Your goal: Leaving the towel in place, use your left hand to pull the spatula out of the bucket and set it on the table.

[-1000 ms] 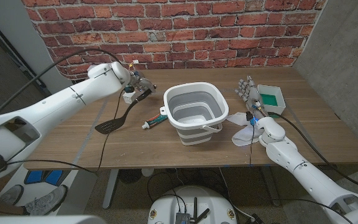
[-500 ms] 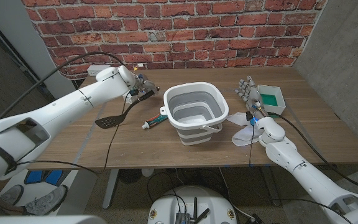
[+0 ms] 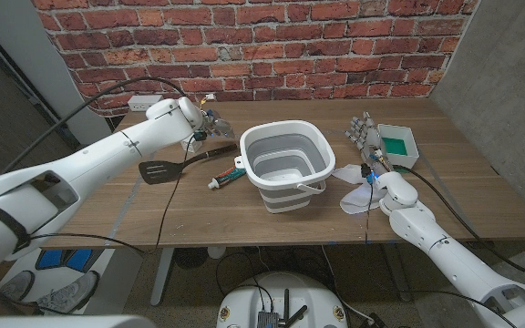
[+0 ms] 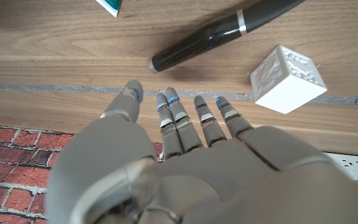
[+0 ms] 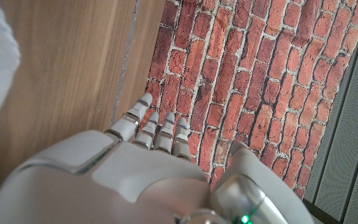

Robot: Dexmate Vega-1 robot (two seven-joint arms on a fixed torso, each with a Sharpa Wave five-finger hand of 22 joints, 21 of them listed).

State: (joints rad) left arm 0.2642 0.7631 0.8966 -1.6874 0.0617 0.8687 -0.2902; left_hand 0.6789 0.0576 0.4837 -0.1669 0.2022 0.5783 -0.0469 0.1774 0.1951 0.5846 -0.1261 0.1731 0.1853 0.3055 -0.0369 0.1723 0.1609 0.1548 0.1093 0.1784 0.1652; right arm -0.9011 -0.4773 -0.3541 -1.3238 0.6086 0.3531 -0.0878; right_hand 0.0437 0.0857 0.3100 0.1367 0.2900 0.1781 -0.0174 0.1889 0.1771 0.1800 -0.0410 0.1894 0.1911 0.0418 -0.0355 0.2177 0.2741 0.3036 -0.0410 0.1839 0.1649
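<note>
Spatula point(image 3: 167, 168): lies on the table point(image 3: 244, 214) just below the left hand, handle end nearest the fingertips, blade pointing away from the bucket; looks set down, clear of any grip.
Left hand point(image 3: 204, 121): fingers straight and spread above the wood in the wrist view, holding nothing; the handle sits just beyond the fingertips point(image 4: 166, 99), apart from them.
Bucket point(image 3: 286, 164): to the side of that hand, close by; inside looks bare from above, so no towel seen there.
Cloth point(image 3: 355, 187): pale, crumpled beside the right hand; possibly the towel, hard to tell.
Right hand point(image 3: 365, 135): standing by the green box point(image 3: 397, 146), fingers extended, empty, kept out of the way.
White cube point(image 4: 288, 78): near the left fingertips, untouched.
</note>
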